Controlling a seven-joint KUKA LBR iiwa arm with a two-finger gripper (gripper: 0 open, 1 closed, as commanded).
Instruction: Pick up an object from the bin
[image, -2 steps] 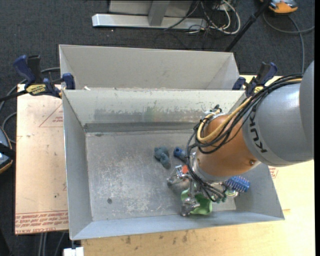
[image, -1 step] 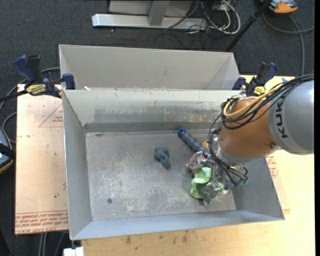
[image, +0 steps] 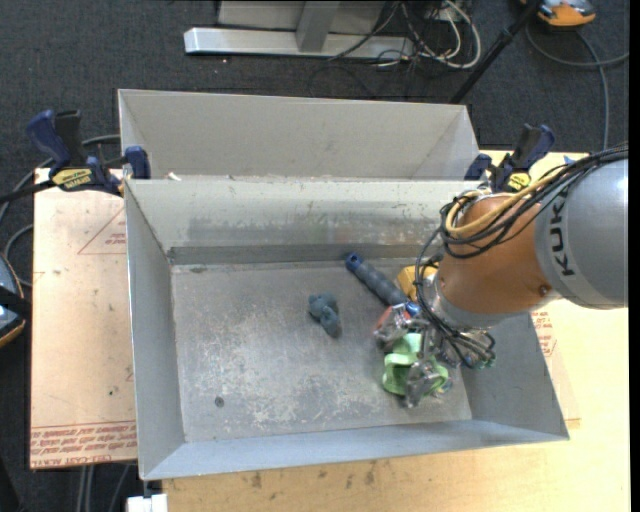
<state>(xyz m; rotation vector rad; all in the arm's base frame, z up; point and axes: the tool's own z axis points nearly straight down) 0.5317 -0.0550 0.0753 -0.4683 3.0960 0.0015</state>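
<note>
The jaws were lowered into the right front part of the grey bin (image: 150, 330), beneath the arm's orange cover (image: 490, 270). They were set over a light green object (image: 398, 362) lying near the right wall and close to the front edge. Whether they were spread or pinching it could not be told. A dark blue rod (image: 368, 277) was seen just behind, by the back wall's foot. A small grey-blue lump (image: 323, 312) lay near the middle, well apart from the walls. Bare floor was seen across the left half.
</note>
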